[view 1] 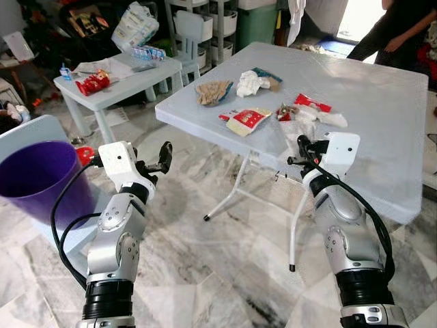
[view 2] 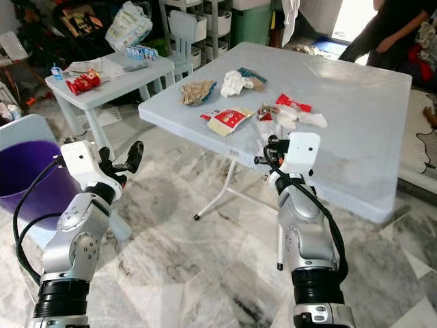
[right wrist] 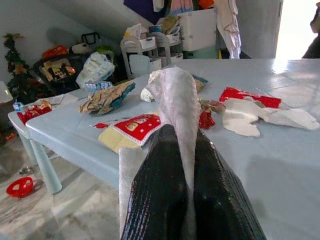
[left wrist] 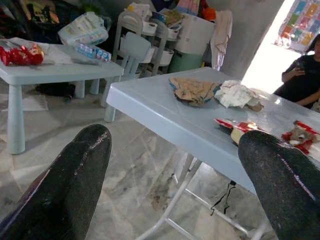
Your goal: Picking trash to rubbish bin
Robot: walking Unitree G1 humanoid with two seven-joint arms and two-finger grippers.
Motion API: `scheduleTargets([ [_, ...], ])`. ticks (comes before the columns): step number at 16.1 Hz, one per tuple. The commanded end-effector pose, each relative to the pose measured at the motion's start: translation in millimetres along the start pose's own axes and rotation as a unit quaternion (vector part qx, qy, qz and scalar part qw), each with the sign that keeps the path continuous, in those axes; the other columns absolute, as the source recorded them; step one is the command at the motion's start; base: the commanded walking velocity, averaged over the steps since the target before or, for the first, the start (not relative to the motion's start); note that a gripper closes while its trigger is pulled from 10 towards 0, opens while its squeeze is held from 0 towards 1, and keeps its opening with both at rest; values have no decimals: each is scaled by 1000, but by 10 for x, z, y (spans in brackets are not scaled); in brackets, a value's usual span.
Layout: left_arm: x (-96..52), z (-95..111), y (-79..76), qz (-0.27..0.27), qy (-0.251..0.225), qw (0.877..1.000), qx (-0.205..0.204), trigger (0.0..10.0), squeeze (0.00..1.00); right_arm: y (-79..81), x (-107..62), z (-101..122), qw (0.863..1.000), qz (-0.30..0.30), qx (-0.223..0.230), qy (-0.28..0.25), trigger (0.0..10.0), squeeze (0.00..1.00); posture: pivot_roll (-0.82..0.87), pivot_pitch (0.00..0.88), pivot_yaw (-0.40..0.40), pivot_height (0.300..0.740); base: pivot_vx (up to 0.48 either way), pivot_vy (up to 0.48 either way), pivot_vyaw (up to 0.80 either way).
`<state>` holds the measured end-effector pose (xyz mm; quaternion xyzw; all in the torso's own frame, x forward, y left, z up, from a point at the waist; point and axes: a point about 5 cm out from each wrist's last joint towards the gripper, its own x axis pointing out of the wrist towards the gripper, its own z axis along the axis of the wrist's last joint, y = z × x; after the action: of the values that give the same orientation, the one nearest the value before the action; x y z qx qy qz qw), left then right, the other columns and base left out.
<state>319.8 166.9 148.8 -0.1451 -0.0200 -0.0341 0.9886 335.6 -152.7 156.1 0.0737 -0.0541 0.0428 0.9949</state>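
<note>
The right hand (view 1: pixel 298 152) hovers just inside the near edge of the pale blue surface (view 1: pixel 382 102), fingers clenched on a white tissue; that pinch shows plainly in the right wrist view. The left hand (view 1: pixel 162 158) is spread and unladen over open marble floor (view 1: pixel 225 260), between the surface's corner and the purple bin (view 1: pixel 37 174) at far left. Wrappers lie mid-surface.

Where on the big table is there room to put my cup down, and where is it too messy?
The big table is bare along its right and far side, past the white tissue. It is crowded near the left front edge: brown paper, crumpled white paper, red-and-yellow wrapper and red packet lie close together. The right gripper pinches another white tissue at the front edge.
</note>
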Motion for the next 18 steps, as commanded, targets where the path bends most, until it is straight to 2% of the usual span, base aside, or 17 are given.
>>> scheduleTargets([
  [1,-1,-4,-4,-2,2,1000,2,10000,0,21,8,60,1000,5,-8,-13,0,0,5,14,-7,740,382,0,0],
  [9,-1,-68,-44,-17,18,1000,10,10000,0,-27,9,151,999,-13,-25,-37,0,0,0,16,-6,740,390,0,0],
  [18,-10,-96,-50,-21,23,999,14,10000,0,-29,2,152,999,-19,-29,-41,0,0,3,18,-5,740,408,0,0],
])
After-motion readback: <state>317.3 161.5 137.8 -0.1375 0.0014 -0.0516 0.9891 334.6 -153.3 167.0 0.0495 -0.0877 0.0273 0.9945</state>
